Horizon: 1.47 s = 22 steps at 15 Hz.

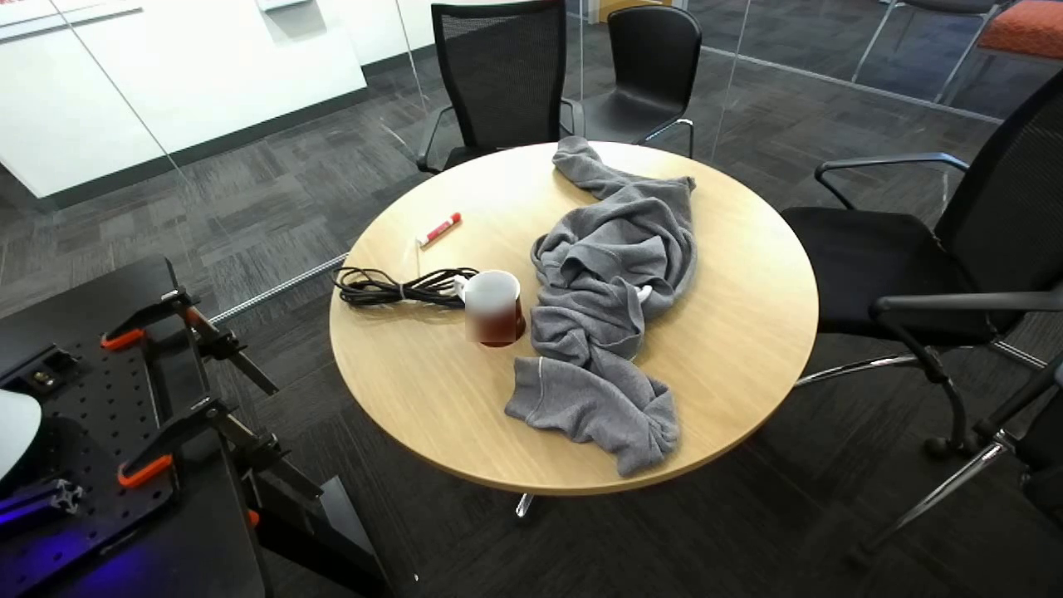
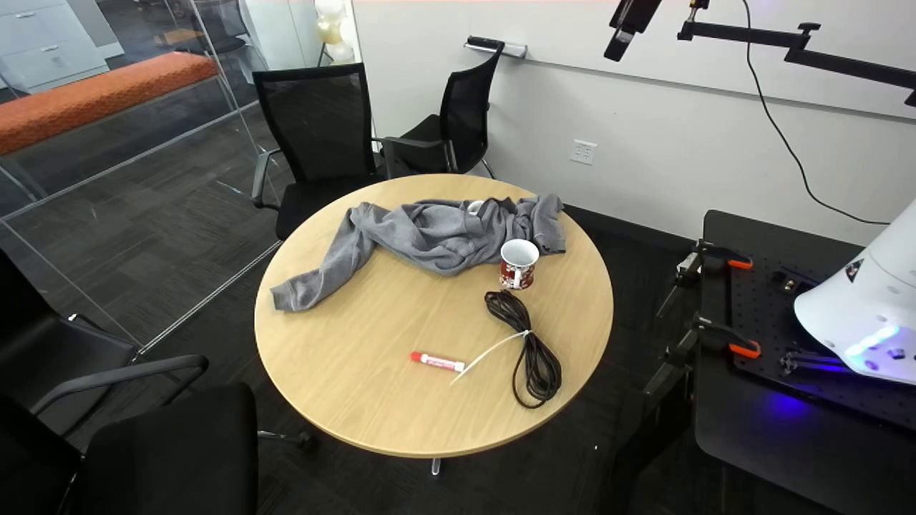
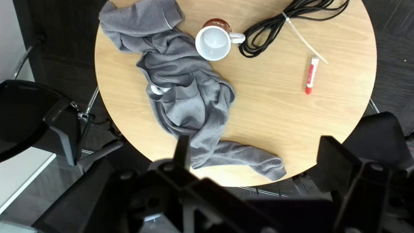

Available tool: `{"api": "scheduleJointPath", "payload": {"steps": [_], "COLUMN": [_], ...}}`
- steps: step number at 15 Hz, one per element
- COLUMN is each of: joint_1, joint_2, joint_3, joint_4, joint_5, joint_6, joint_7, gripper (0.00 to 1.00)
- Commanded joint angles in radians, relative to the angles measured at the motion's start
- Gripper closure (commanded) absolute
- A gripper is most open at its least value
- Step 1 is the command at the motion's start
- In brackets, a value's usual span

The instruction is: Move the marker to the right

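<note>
A round light-wood table [image 2: 343, 386] stands on dark carpet [image 1: 448, 531]. In an exterior view a glass partition [image 2: 129, 193] rises toward 10 o'clock, a white wall [image 2: 644, 186] toward 1 o'clock, and a black workbench [image 2: 751, 436] bearing the arm's white base [image 2: 851, 315] sits at 3 o'clock. In an exterior view a black mesh chair [image 1: 502, 75] stands past the table's 11 o'clock edge.

A crumpled gray garment [image 1: 614, 241] stretches across the tabletop. Just beside it is an upright red-and-white mug [image 2: 517, 277], then a coiled black cable [image 3: 295, 10] bound with a white tie [image 3: 302, 39].

The marker [image 3: 311, 76] lies flat on the table, near 3 o'clock from its middle in the wrist view, its red end pointing just past 6, its white end just past 12. The white end is close to the tie's tip; whether they touch, I cannot tell. In an exterior view the marker [image 1: 438, 230] has its long axis running from 2 to 8 o'clock, red toward 2.

The gripper [image 3: 257, 147] has its fingers [image 3: 183, 147] spread wide, with bare tabletop and a gray sleeve [image 3: 245, 158] showing through the gap; the marker is well apart from it.
</note>
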State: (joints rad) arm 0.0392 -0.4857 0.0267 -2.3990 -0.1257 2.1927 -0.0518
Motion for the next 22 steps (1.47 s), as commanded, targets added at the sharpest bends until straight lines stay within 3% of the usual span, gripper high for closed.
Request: {"api": "scheduleJointPath", "payload": {"steps": [1,11,12,22], "joint_1": [0.027,0.078,0.067,0.074], "joint_2": [0.145,0.463,0.405,0.463], "joint_3": [0.007,0.07,0.065,0.074], "joint_4": [0.081,0.215,0.168,0.208], "joint_5": [0.049,0.105,0.085,0.086], "joint_6": [0.077,0.131,0.127,0.127], "joint_7": [-0.008,-0.01,0.0,0.0], "gripper": [0.0,0.0,0.0,0.0]}}
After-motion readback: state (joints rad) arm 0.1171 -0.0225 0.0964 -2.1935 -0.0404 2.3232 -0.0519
